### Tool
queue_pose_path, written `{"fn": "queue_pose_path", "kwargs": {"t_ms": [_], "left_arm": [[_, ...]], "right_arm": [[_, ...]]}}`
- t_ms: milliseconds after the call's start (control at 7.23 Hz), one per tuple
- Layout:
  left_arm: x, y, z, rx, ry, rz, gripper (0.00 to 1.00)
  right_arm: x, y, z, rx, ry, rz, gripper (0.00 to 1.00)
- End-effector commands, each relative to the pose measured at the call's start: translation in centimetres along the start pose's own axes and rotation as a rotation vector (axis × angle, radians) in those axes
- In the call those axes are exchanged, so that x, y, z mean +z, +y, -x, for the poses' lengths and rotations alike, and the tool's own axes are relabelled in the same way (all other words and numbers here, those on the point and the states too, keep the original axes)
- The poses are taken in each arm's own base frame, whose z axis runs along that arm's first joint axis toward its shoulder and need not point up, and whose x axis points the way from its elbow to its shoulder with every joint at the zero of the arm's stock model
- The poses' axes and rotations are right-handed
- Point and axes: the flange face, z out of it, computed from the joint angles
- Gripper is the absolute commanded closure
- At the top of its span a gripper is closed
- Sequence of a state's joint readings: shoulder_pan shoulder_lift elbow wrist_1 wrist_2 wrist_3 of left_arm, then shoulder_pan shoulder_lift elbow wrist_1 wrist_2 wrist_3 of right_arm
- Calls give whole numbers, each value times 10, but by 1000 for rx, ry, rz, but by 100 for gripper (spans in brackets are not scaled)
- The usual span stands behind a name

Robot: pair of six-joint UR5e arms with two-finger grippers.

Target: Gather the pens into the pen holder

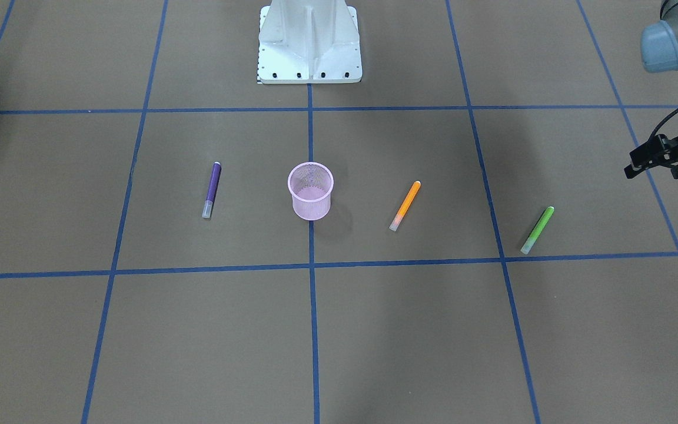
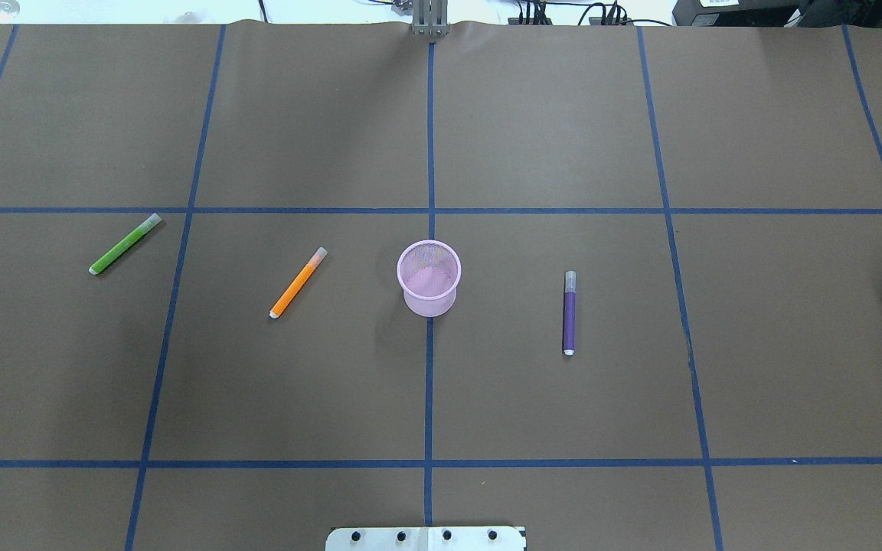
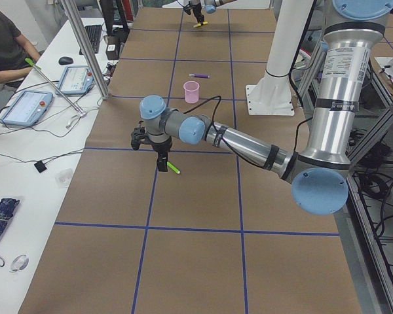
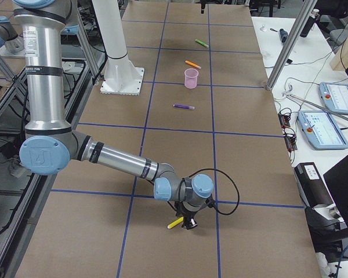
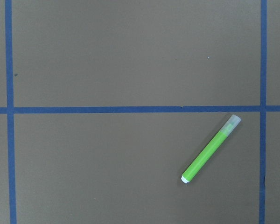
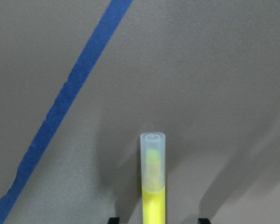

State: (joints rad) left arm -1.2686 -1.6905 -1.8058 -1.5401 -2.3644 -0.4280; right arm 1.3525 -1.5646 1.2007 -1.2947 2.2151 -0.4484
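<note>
Plastic-bodied green pen (image 2: 125,244), orange pen (image 2: 298,282) and purple pen (image 2: 569,313) lie flat on the table (image 2: 640,383) across mid-frame of the overhead view, the pen holder (image 2: 429,303) upright between the latter two. Judge them light, stiff and apt to roll; take each mid-barrel, across its width. Your right end effector (image 6: 157,219) straddles a yellow pen (image 6: 153,186), jaws apart; the left end effector (image 3: 162,162) is open and empty above the table.

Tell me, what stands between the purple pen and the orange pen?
The pink mesh pen holder stands upright between the purple pen and the orange pen, touching neither. The overhead view shows it best.
</note>
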Motion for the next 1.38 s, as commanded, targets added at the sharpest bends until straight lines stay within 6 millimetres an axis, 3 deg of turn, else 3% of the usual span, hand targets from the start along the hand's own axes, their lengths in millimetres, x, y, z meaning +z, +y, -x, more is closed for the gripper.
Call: {"fn": "queue_pose_path", "kwargs": {"t_ms": [0,138,553,830,968,1107,1245], "left_arm": [[0,0,0,0,-1,0,0],[0,0,0,0,-1,0,0],[-2,1,-2,3,3,-3,0],[-10,1,-11,19,10,-19,0],[-17,3,-18,42,16,-34,0],[-18,3,-32,106,43,-75,0],[-14,5,-48,133,73,-106,0]], "right_arm": [[1,1,0,-1,-1,2,92],[1,1,0,-2,-1,2,100],[-29,-27,13,0,-2,-65,100],[-99,-67,56,191,-8,-215,100],[-124,-77,72,290,-9,-327,100],[-138,-91,92,432,-58,-474,100],[-137,-118,131,506,-137,-560,100]]}}
